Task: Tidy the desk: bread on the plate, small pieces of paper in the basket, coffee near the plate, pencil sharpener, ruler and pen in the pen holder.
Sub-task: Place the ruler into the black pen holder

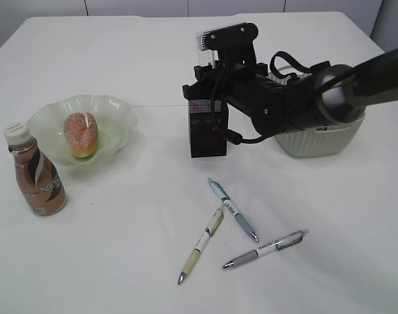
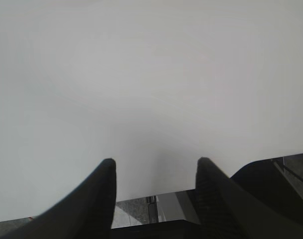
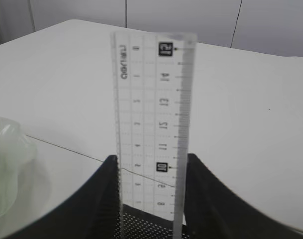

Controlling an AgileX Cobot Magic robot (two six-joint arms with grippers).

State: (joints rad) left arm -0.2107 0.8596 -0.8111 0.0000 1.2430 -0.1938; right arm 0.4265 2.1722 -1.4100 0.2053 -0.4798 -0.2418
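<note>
**Pens loose up front, ruler standing in the holder**

Three pens lie nearest on the white table (image 1: 120,275): a yellowish one (image 1: 202,246), a blue one (image 1: 233,210) crossing just above it, and a grey-gripped one (image 1: 267,248) to their right, all flat and close together. Farther back on the left stands the coffee bottle (image 1: 35,171), upright, just beside the pale green plate (image 1: 117,118), which holds the bread (image 1: 80,134).

Behind the pens, mid-table, is the black mesh pen holder (image 1: 208,127). The right gripper (image 3: 151,172) hangs directly over it, and in the right wrist view the clear ruler (image 3: 153,114) stands upright between its fingers (image 3: 104,191), lower end inside the holder's mesh rim. The jaws stand roughly half apart, close along the ruler's edges; whether they grip it or have let go cannot be told. To the right, partly behind the arm, sits the pale grey-green woven basket (image 1: 319,140).

The left gripper (image 2: 156,167) shows only in its own wrist view, jaws about halfway apart, nothing between them, over bare table.
</note>
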